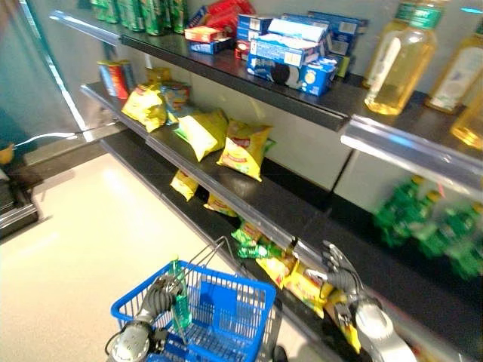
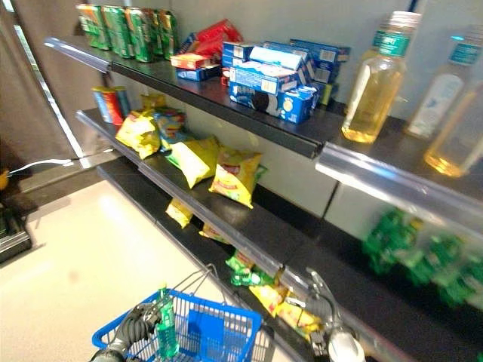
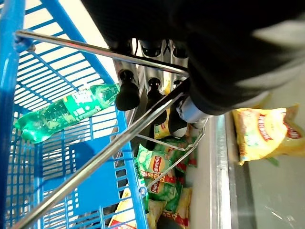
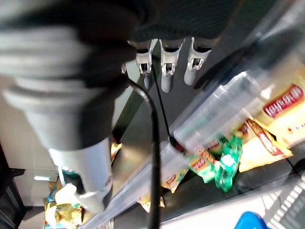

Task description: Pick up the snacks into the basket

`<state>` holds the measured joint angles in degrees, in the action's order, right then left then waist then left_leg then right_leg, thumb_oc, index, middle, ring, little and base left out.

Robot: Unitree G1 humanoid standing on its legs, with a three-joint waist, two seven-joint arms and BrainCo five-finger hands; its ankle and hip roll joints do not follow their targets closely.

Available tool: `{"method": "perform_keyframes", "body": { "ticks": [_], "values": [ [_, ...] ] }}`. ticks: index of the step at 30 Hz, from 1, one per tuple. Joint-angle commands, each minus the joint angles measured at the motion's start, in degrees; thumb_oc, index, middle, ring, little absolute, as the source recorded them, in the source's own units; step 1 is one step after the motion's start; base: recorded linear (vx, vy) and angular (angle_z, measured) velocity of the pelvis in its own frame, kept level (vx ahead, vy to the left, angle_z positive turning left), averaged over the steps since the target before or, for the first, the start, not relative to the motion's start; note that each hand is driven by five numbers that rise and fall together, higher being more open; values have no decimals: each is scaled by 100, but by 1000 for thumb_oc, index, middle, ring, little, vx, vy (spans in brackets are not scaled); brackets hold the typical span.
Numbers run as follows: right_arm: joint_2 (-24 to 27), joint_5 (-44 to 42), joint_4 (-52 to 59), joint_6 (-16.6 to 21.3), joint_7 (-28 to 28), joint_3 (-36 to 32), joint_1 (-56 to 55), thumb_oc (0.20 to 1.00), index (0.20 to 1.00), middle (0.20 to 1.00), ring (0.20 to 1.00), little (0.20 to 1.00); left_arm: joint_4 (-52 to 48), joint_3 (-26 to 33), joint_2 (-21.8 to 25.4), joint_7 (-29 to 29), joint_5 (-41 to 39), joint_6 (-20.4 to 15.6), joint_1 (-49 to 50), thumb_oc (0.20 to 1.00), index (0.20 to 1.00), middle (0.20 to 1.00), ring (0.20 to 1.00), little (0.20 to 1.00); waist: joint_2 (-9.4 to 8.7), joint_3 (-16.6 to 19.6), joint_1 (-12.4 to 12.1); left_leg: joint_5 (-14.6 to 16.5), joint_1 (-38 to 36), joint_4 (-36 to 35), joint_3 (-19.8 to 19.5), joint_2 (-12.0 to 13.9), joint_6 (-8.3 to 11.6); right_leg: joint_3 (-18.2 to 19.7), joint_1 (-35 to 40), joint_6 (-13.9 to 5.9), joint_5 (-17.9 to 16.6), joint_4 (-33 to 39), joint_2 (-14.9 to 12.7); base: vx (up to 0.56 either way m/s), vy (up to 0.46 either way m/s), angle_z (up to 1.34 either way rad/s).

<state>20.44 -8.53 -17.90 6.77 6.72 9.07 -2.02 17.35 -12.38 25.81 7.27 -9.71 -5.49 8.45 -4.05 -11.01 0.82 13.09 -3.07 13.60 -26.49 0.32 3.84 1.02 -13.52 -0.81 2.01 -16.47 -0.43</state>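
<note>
My left hand (image 1: 162,296) is curled round the basket (image 1: 226,302) handle, right hand (image 1: 337,270) fingers straight just above the snack bags (image 1: 302,283); those'll be light, crinkly, slippery, so I'd pinch a top seam.

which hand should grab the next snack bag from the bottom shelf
Right. The right hand hangs open just above the yellow snack bags, while the left hand is curled round the blue basket's wire handle.

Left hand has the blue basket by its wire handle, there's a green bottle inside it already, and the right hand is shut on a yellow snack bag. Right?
Not quite. The right hand holds nothing: the right wrist view shows its fingers straight over the dark shelf. The rest stands: the left hand grips the blue basket by its wire handle, with a green bottle inside.
</note>
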Motion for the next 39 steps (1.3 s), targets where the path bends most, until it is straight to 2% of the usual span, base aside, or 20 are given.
{"method": "perform_keyframes", "body": {
  "ticks": [1,2,3,4,6,7,8,10,12,14,16,17,19,21,24,25,26,27,28,39],
  "values": [
    [249,-72,463,465,-21,-192,161,1000,1000,1000,1000,1000,-1255,-19,-96,-93,-137,-960,-746,200,200,200,200,200,-94,278,236,-1030,-499,772,713,-41,176,67,229,-581,-149,203,-257,225,-291,47],
    [254,-189,533,489,-12,-260,87,1000,1000,1000,1000,1000,-1175,-70,-103,-120,-125,-951,-802,200,200,200,200,200,-130,217,242,-1356,-139,1266,1031,51,202,33,479,-480,-64,329,-213,172,-368,40],
    [278,-260,552,501,-9,-280,95,1000,1000,1000,1000,1000,-1192,-100,-90,-166,-107,-949,-864,200,200,200,200,200,-235,167,219,-1489,227,1684,1332,19,143,-47,655,-409,-63,521,-264,180,-522,53],
    [310,-270,550,491,79,-299,132,1000,1000,1000,1000,1000,-1211,-120,-121,-212,-106,-924,-903,200,200,200,200,200,-286,72,190,-1397,710,2290,2033,68,33,-221,928,-305,-45,764,-263,164,-459,82],
    [325,-256,573,494,105,-343,134,1000,1000,1000,1000,1000,-1221,-118,-154,-230,-110,-916,-897,200,200,200,200,200,-253,36,150,-1345,865,2274,2210,95,28,-261,1060,-274,12,854,-219,150,-250,56],
    [298,-223,515,476,205,-405,217,1000,1000,1000,1000,1000,-1242,-135,-151,-242,-48,-915,-897,200,200,200,200,200,-219,22,63,-1076,1176,1848,2354,-366,-6,-271,1167,-275,32,943,-153,137,-106,32],
    [298,-221,512,477,207,-404,218,1000,1000,1000,1000,1000,-1246,-135,-152,-242,-46,-912,-894,200,200,200,200,200,-215,20,60,-1054,1164,1854,2357,-364,-12,-269,1177,-279,50,939,-151,197,-159,30],
    [220,-229,476,505,274,-479,241,1000,1000,1000,1000,1000,-1240,-76,-141,-228,50,-908,-847,200,200,200,200,200,-143,86,51,-884,1412,902,2755,-582,-156,-339,1259,-318,84,1019,23,203,-97,26],
    [223,-142,585,524,302,-549,205,1000,1000,1000,1000,1000,-1225,-56,-127,-232,98,-893,-813,200,200,200,200,200,-81,155,27,-1058,1407,28,3245,-532,-298,-451,1440,-339,217,1083,137,272,-65,39],
    [145,-53,560,506,326,-599,239,1000,1000,1000,1000,1000,-1207,-45,-122,-199,113,-875,-791,200,200,200,200,200,-125,172,-38,-950,1245,47,3244,-512,-392,-518,1413,-397,300,780,94,229,32,17],
    [87,94,513,469,383,-604,383,1000,1000,1000,1000,1000,-1197,-96,-59,-230,197,-875,-803,200,200,200,200,200,-196,202,-50,-799,1013,-109,3125,-674,-543,-528,1299,-585,92,224,-2,194,93,-20],
    [84,96,513,469,385,-603,385,1000,1000,1000,1000,1000,-1198,-95,-57,-230,197,-874,-803,200,200,200,200,200,-205,193,-57,-806,993,-130,3132,-682,-548,-519,1297,-591,106,200,-11,140,63,-20],
    [-66,137,561,479,434,-660,462,1000,1000,1000,1000,1000,-1213,-98,29,-210,212,-847,-793,200,200,200,200,200,-278,100,6,-694,655,-279,3151,-598,-701,-607,865,-979,-446,-1178,-281,178,74,-13],
    [-118,259,562,461,487,-674,513,1000,1000,1000,1000,1000,-1200,-165,58,-216,275,-832,-842,200,200,200,200,200,-278,60,33,-663,545,-335,3059,-528,-733,-654,642,-942,-436,-1610,-319,167,52,16],
    [-200,212,390,446,592,-674,618,1000,1000,1000,1000,1000,-1186,-156,62,-196,268,-839,-839,200,200,200,200,200,-275,103,48,-627,312,-591,2871,-541,-676,-715,586,-777,-185,-638,-602,156,-14,14],
    [-199,211,387,448,592,-673,620,1000,1000,1000,1000,1000,-1185,-155,61,-196,268,-839,-839,200,200,200,200,200,-269,100,54,-623,304,-592,2863,-536,-674,-725,604,-775,-187,-622,-597,125,-78,35],
    [-180,227,385,442,586,-639,598,1000,1000,1000,1000,1000,-1126,-173,48,-199,236,-843,-874,200,200,200,200,200,-276,114,93,-596,293,-602,2720,-570,-638,-440,576,-771,-199,-51,-597,88,-42,30],
    [-170,229,424,436,581,-651,575,1000,1000,1000,1000,1000,-1143,-178,35,-180,235,-844,-876,200,200,200,200,200,-283,122,131,-594,244,-616,2670,-592,-629,-286,553,-785,-265,4,-543,146,-47,24],
    [-182,221,379,428,562,-629,556,1000,1000,1000,1000,1000,-1138,-168,10,-166,320,-844,-861,200,200,200,200,200,-360,212,67,-552,222,-626,2745,-658,-600,-419,865,-805,-230,542,-598,95,2,11],
    [-235,255,237,399,628,-527,711,1000,1000,1000,1000,1000,-1049,-155,-77,12,405,-826,-903,200,200,200,200,200,-321,316,14,-561,217,-760,2715,-646,-571,-578,1065,-819,-228,611,-588,24,-20,3]
  ]
}}
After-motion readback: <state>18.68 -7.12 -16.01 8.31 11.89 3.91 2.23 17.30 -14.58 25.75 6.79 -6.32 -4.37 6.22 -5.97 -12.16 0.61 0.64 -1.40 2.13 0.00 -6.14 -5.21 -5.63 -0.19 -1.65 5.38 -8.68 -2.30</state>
